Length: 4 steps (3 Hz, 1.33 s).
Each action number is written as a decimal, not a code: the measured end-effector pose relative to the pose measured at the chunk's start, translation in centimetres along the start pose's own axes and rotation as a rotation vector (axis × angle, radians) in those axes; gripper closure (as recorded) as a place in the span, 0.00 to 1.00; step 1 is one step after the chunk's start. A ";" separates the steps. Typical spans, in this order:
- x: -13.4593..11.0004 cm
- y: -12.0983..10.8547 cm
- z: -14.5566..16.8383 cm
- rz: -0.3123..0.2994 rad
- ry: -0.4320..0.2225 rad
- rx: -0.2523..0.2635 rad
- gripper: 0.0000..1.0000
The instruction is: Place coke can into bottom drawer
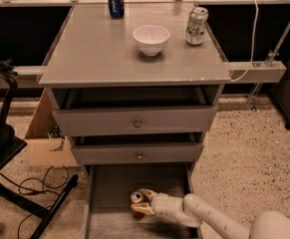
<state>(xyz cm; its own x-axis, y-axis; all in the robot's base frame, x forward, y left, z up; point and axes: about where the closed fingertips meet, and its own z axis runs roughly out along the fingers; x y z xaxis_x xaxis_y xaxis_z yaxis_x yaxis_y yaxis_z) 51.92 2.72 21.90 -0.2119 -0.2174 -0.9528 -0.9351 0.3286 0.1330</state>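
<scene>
"Judging by where things lie, how far along is this?"

"Nearly there, I'd say. The bottom drawer (129, 179) is pulled well out beneath the two knobbed drawers (174, 119). The coke can (136, 197) is already down inside it, toward the front and about midway between the side walls."

"Is it let go?"

"Yes. The gripper (139, 203) reaches in from the lower right on the arm (204, 216), its tan fingers (142, 211) open on either side of the can. Whether the can's base touches the drawer floor, I cannot tell."

"So what is left?"

"As I read it: draw the arm out."

"Which way does the can point?"

"Its silver top faces up toward the camera, with some red side showing just below. The long axis looks close to upright, perhaps leaning a little. Seen from so steeply above, I wouldn't swear to the lean."

"And the bench (89, 54)?"

"Not involved. It carries a blue can (115, 0) at the back, a white bowl (151, 39) in the middle and a white-green can (196, 26) to the right."
</scene>
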 end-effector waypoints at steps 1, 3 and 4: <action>0.0 0.0 0.0 0.000 0.000 0.000 0.00; -4.0 1.1 -2.8 -0.064 -0.012 -0.020 0.00; -8.0 2.5 -7.6 -0.125 0.034 -0.019 0.00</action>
<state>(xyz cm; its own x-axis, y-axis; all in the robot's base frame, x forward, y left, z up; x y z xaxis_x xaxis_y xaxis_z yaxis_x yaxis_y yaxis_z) 49.09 -1.70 31.97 -0.1026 -0.2872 -0.9524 -0.9598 0.2799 0.0190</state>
